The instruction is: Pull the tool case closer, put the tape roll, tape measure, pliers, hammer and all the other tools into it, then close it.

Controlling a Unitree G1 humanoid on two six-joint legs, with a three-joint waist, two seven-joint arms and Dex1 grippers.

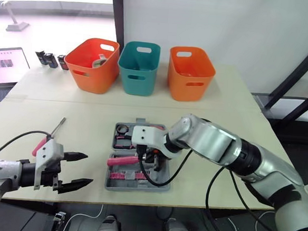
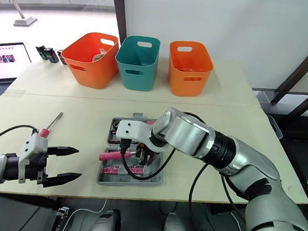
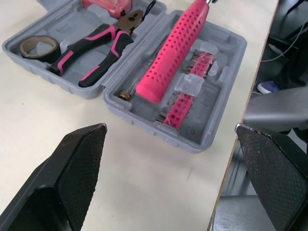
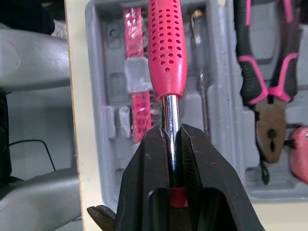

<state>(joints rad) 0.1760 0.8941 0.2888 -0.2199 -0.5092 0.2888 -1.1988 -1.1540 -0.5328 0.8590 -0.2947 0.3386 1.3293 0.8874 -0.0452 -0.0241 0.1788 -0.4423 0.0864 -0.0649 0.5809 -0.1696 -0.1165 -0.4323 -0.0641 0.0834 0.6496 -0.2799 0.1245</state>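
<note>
While right tool (image 4: pixel 171 137) clamps hammer (image 4: pixel 166 48) shaft, head hidden

From the head we look forward and down across the counter (image 1: pixel 224 99). Our two eyes share nearly the same stretch, from the open tool case (image 1: pixel 128 186) near us to the bins (image 1: pixel 138 72) at the far edge. Our left wrist camera sits low, looking along the left tool (image 3: pixel 169 127) at the case from close by. Our right wrist camera looks steeply down, very near, on the hammer (image 4: pixel 166 53) over that case.
</note>
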